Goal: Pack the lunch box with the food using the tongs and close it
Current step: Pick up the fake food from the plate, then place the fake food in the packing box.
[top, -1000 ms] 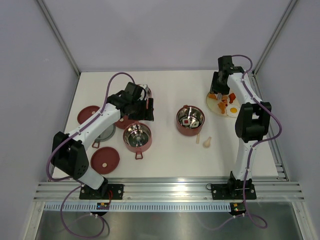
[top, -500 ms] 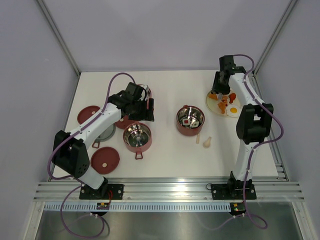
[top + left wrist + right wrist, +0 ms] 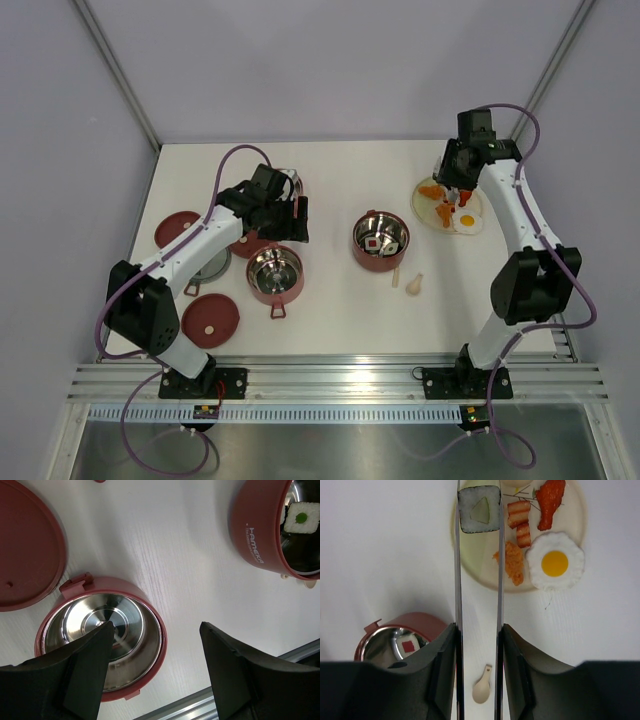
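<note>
The right pincer (image 3: 477,645) squeezes the tongs (image 3: 457,580), whose tips pinch a sushi roll (image 3: 479,509) above the plate (image 3: 572,545). Packing is mid-way, I judge: next comes carrying it to the bowl (image 3: 395,635) already holding two pieces. The left pincer (image 3: 155,667) hangs released over an empty bowl (image 3: 102,635). A small spoon (image 3: 482,687) lies near the route.

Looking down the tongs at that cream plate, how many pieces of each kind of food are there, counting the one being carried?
Sushi roll, pinched in the tongs: 1
Bacon strips: 2
Drumstick: 1
Fried egg: 1
Orange crumbed piece: 1
Total: 6, plus a pale piece cut off at the picture's top edge, kind unclear.
</note>
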Motion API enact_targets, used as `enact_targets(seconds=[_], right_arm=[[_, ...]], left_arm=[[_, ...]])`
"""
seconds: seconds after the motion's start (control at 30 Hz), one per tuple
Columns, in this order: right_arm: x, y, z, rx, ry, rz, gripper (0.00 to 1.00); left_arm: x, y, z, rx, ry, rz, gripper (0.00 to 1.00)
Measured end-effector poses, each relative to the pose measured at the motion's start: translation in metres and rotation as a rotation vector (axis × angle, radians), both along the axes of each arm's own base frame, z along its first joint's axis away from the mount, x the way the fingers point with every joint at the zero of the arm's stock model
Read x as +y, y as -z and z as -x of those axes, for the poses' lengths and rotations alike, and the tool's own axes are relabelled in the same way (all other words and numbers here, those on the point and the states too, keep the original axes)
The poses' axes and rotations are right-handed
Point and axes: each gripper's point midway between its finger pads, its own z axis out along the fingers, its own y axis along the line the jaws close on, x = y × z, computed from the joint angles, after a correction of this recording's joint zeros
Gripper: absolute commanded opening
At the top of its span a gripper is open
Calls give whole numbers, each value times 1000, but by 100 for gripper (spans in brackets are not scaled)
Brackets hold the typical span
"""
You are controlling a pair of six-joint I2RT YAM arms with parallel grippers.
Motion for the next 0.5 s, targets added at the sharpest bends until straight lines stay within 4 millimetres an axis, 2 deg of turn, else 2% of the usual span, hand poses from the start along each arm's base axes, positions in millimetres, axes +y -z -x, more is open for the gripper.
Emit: enact_targets(seconds=[0.27, 0.37, 0.5], right_arm=[[12, -32, 70, -33, -17, -51, 34], [27, -41, 98, -35, -66, -66, 34], [59, -49, 130, -20, -184, -90, 34]], left_arm=[[-2, -10, -4, -12, 0, 6, 75], [-1, -12, -4, -12, -3, 1, 76], [1, -13, -2, -3, -5, -9, 77]])
